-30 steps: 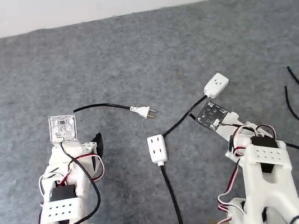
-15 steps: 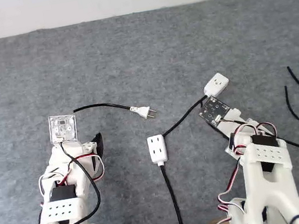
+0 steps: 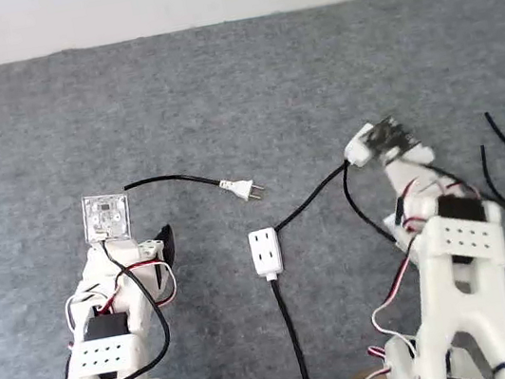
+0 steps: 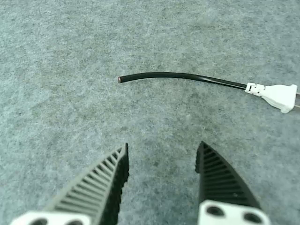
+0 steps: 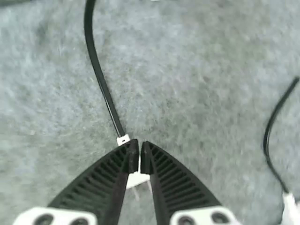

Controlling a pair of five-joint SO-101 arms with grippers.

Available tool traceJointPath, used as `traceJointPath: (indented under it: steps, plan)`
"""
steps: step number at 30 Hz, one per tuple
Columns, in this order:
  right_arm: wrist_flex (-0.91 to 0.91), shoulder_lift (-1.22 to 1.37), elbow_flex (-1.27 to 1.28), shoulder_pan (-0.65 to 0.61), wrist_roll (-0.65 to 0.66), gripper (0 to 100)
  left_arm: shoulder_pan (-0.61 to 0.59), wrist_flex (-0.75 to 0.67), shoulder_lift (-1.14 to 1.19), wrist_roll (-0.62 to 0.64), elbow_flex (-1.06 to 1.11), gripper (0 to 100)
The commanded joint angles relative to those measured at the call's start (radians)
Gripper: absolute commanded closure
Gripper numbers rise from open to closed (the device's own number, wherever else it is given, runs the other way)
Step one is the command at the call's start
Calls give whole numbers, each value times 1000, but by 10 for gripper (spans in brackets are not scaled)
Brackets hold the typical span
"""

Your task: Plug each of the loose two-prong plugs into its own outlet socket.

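the right gripper (image 5: 139,143), nearly shut above a white plug (image 5: 135,179), is starting to open.

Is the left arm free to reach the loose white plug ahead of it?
Probably yes: the left claw is open, and only bare carpet lies between it and the plug.

The left arm (image 3: 105,352) and the right arm (image 3: 462,241) are built of white plastic shells dotted with rows of small holes, with thin red, white and black wires looping along them. Each has a small square camera board (image 3: 106,216) at the wrist. The fingers (image 4: 110,180) are black, wedge-shaped and ribbed, set on white mounts with round screw holes.
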Motion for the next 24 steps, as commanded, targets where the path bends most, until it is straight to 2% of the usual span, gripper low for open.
traceJointPath:
  steps: [1,6,15,18,20,22,24]
  plan:
    - [102,-4,-127,-1,-78,960,5,-26,0,-11,-5,775]
    - [151,-2,-178,31,-80,956,5,-26,0,-11,-5,775]
    - [400,119,-390,30,-34,958,3,-21,0,-5,-13,776]
    - [410,237,-450,35,0,959,3,-18,2,-5,-15,776]
    - [397,314,-466,35,52,959,-2,34,3,-3,-44,776]
    - [346,374,-468,38,114,959,-3,107,3,-3,-74,776]
    - [285,427,-468,56,169,959,-3,118,3,-3,-77,776]
